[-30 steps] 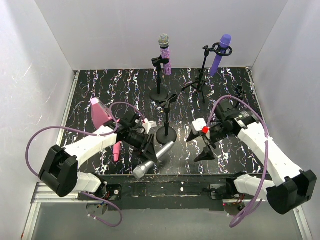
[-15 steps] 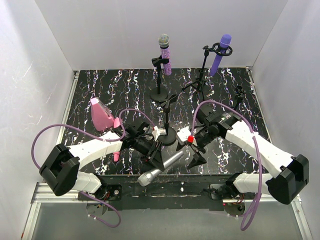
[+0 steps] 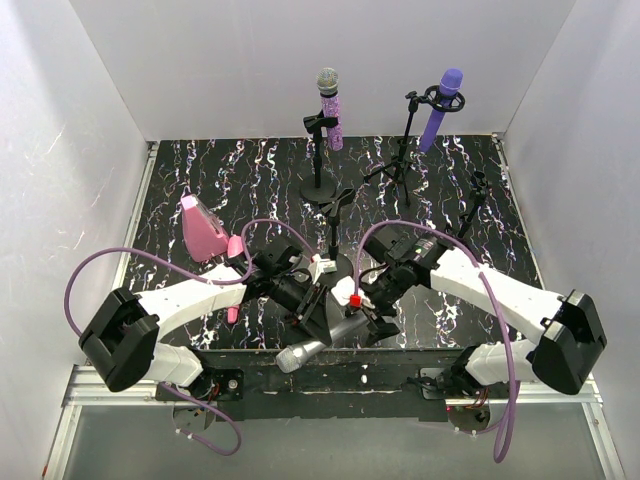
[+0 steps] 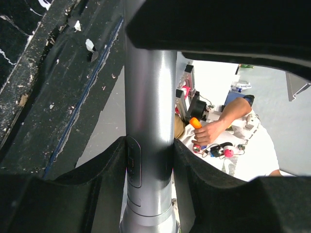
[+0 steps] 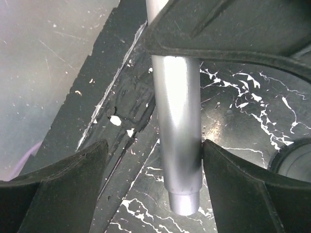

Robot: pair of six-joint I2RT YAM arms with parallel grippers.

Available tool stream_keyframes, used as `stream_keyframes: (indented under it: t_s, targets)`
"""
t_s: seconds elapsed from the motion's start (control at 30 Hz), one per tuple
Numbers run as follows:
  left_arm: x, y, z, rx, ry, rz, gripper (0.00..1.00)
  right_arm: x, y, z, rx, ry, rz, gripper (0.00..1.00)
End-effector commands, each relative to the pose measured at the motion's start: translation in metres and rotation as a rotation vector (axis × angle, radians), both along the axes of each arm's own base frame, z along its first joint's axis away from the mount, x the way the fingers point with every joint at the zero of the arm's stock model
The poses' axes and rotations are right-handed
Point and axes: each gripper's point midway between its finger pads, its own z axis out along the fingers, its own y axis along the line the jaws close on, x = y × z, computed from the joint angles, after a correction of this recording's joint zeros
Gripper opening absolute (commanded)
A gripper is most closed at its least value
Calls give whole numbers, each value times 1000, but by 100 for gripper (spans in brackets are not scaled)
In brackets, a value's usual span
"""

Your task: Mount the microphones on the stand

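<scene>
My left gripper is shut on the silver-grey microphone and holds it low over the table's front edge, head toward the front left. In the left wrist view both pads press on its body. My right gripper is open around the microphone's tail. There the right finger touches the tail and the left finger stands apart. The glittery microphone and the purple microphone sit in stands at the back. The pink microphone lies on the table, partly hidden by my left arm.
An empty clip stand rises just behind both grippers. A second small black stand is at the right. A pink wedge stands at the left. White walls close in the black marbled table.
My right arm has swung left and forward to the silver-grey microphone and now has its jaws around the tail. My left gripper has carried the microphone a little to the right.
</scene>
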Motion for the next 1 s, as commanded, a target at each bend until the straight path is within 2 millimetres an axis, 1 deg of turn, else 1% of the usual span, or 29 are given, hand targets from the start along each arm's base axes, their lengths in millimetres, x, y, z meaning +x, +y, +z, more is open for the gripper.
stream_keyframes:
  t_s: [0.0,0.07,0.2,0.3,0.37,0.4,0.5,0.53,0.57,0.67,0.73,0.77,0.8,0.87,0.9,0.97]
  targets:
    - [-4,-4,24,-98,-22,-34,3,1,3,-15,-33,-57,20,82]
    - [-4,-5,26,-106,-25,-37,3,0,5,-18,-40,-67,33,78]
    - [-5,-5,31,-121,-26,-45,3,-1,10,-17,-33,-54,31,70]
    - [-5,-5,33,-131,-32,-47,3,-5,11,-13,-25,-39,36,59]
    - [-5,-5,34,-133,-35,-47,3,-8,10,-11,-15,-31,52,51]
    - [-5,-5,34,-133,-35,-44,3,-11,8,-10,-12,-20,62,45]
    - [-5,-4,38,-137,-43,-37,6,-20,4,-4,18,-13,106,17]
    - [-4,-4,41,-137,-60,-32,9,-22,3,-2,27,-9,115,12]
    - [-3,-3,44,-134,-71,-24,13,-24,1,0,27,-2,121,10]
    - [4,-1,53,-116,-144,11,42,-30,-3,5,37,13,136,3]
    - [11,0,62,-111,-209,38,58,-34,-7,7,38,22,152,2]
    - [16,2,68,-108,-252,54,65,-36,-8,9,39,23,156,2]
    - [21,5,72,-99,-303,64,69,-36,-10,11,38,25,160,2]
    - [32,10,90,-98,-404,87,75,-36,-13,17,52,24,157,1]
    - [36,14,99,-94,-462,100,81,-34,-14,22,62,29,141,1]
    - [48,22,124,-100,-602,138,91,-30,-16,33,95,41,109,1]
